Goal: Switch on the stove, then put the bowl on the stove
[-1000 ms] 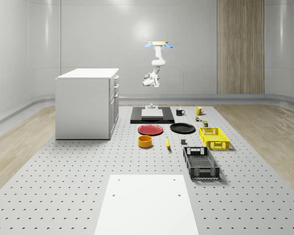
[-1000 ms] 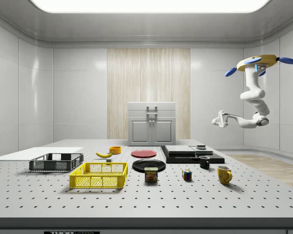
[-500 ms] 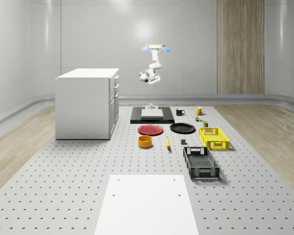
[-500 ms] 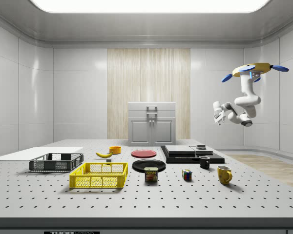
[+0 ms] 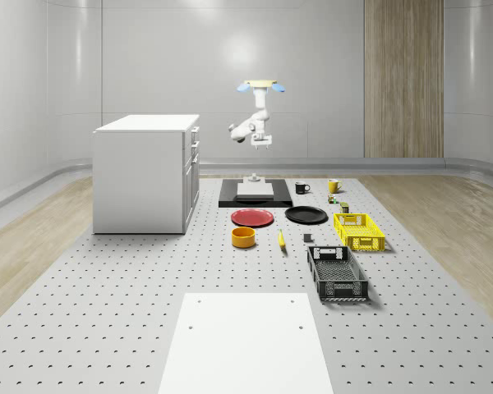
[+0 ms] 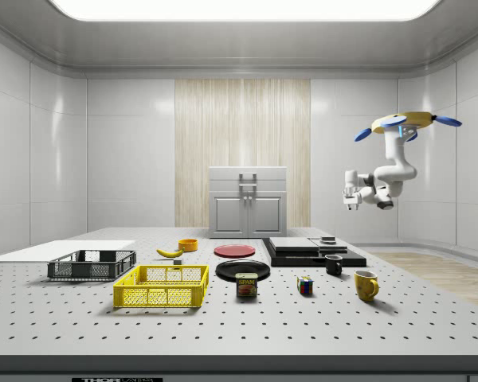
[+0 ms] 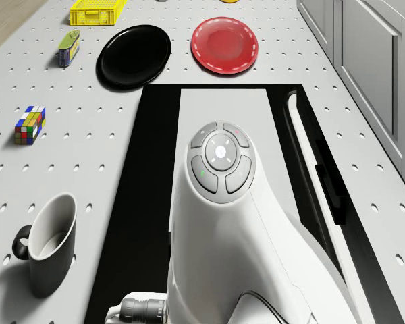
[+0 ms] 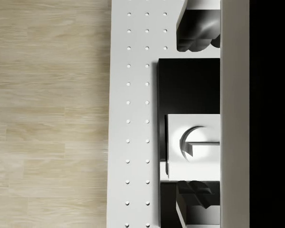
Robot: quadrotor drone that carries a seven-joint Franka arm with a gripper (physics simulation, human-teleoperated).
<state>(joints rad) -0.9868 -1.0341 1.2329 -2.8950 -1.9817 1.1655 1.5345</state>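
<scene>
The stove [image 5: 255, 195] is a black slab with a grey plate, at the far end of the table. Its round knob [image 8: 194, 142] sits on a small grey panel [image 6: 328, 239] at the stove's back edge. The orange bowl [image 5: 244, 237] stands on the table in front of the red plate [image 5: 252, 217]; in the side view the bowl [image 6: 188, 244] is far left of the stove [image 6: 313, 251]. The drone [image 5: 261, 84] hovers above the stove's far end. My gripper [image 6: 350, 203] hangs high over the knob panel, pointing down. Its fingers [image 8: 197, 28] stand open, holding nothing.
A white cabinet [image 5: 144, 176] stands at the whole-scene view's left of the stove. Nearby are a black plate [image 7: 133, 56], black mug [image 7: 50, 246], Rubik's cube [image 7: 29, 125], can [image 7: 69, 47], yellow mug [image 6: 366, 284], yellow crate [image 5: 359, 231], black crate [image 5: 337, 272] and banana [image 5: 281, 240].
The drone has sunk lower and shifted toward the side view's left. The arm has folded up and the gripper has swung from level to pointing down over the stove's back edge.
</scene>
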